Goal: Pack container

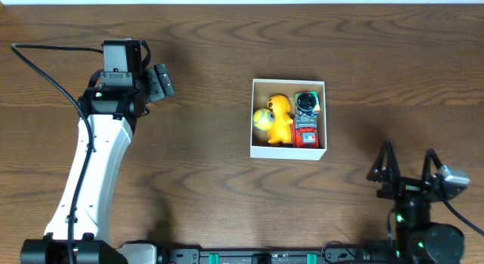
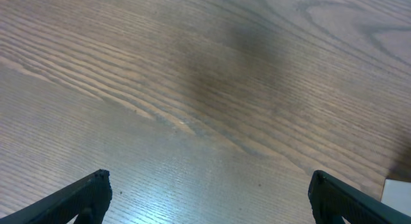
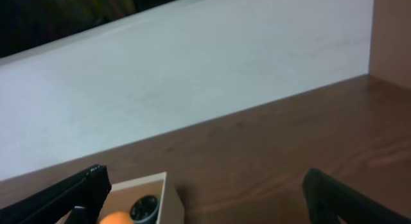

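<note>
The container [image 1: 287, 152] sits a little right of the middle of the surface [image 1: 197, 181], about halfway between the far and near edges. It already holds a yellow figure [image 1: 281, 116], a small ball [image 1: 262, 119] against its left wall, and a red pack [image 1: 305, 134] with a dark round piece [image 1: 305, 102] along its right wall. It looks like a light thing: thin white card walls around a brown floor, stiff enough at the corners but likely to bow or crease mid-wall under a hard pinch. On smooth wood it will probably slide at a nudge instead of staying put. The loose toys would shift if it were tipped, so it is best kept level. The safest hold seems to be over a wall close to a corner, one finger inside and one outside. The far-left corner looks best, as bare floor shows there and no toy crowds the rim. The left arm [image 1: 91, 166] hangs over the far-left part of the surface, well apart from the box, its jaws spread wide above bare wood. The right arm [image 1: 420, 226] is moving over the right side of the surface, jaws likewise spread and holding nothing, with one corner of the box just showing in its wrist view [image 3: 168, 189].
</note>
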